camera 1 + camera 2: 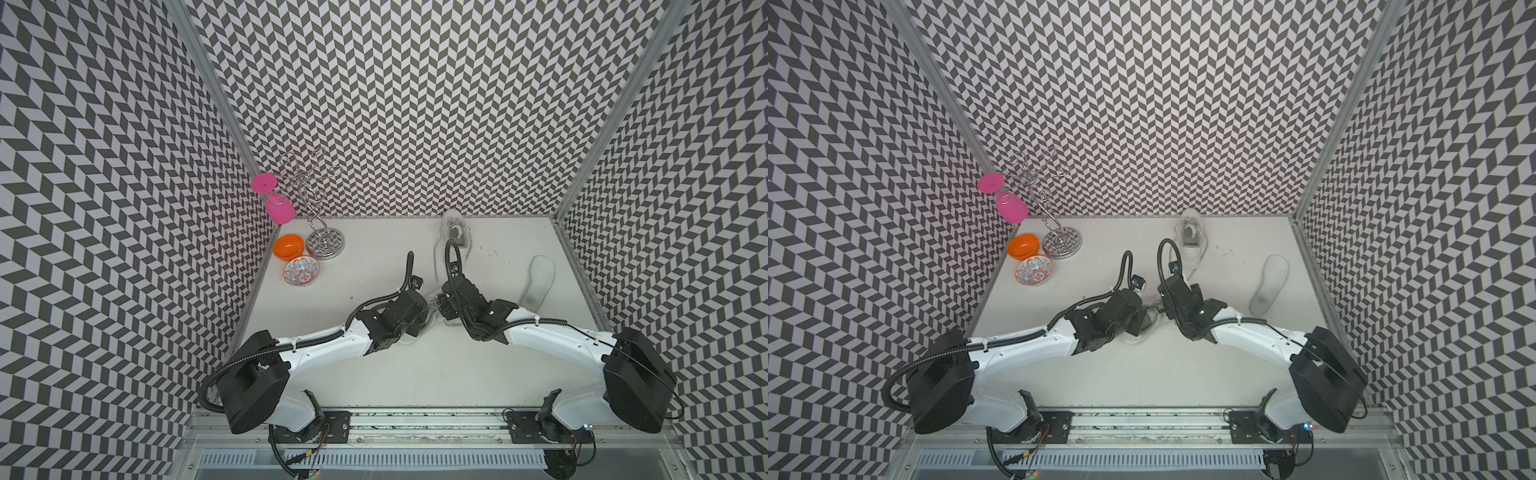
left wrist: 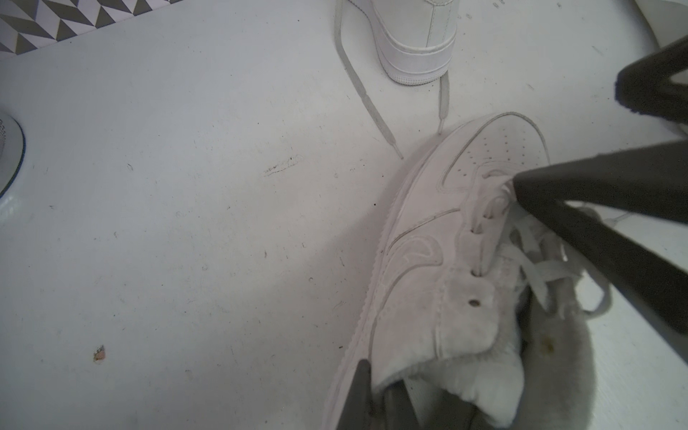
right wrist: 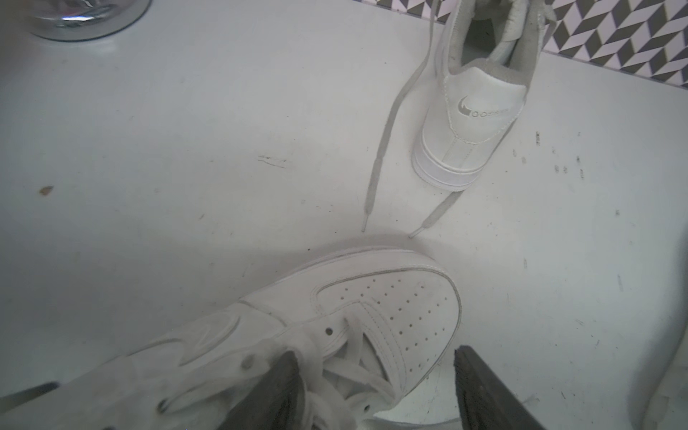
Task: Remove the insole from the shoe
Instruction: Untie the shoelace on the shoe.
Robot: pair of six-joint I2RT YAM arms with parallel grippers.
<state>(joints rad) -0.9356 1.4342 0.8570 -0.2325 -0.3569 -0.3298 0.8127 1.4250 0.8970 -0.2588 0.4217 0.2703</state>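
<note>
A white sneaker, the shoe (image 2: 428, 231), lies on the table's middle between both arms and is mostly hidden under them in both top views. My left gripper (image 2: 378, 379) is shut on the shoe's padded collar at the heel end. My right gripper (image 3: 376, 353) stands open over the lacing. One of its fingers (image 3: 271, 391) is pushed in among the laces and the other (image 3: 484, 391) hangs beside the toe over bare table. A pale insole (image 1: 538, 284) lies flat on the table to the right, apart from the shoes. The held shoe's inside is mostly hidden.
A second white sneaker (image 1: 455, 232) stands by the back wall, its loose laces (image 3: 383, 156) trailing toward the held shoe. At the back left are a wire rack (image 1: 326, 243) with a hanging pink glass (image 1: 279, 208), an orange bowl (image 1: 287, 246) and a patterned bowl (image 1: 301, 271).
</note>
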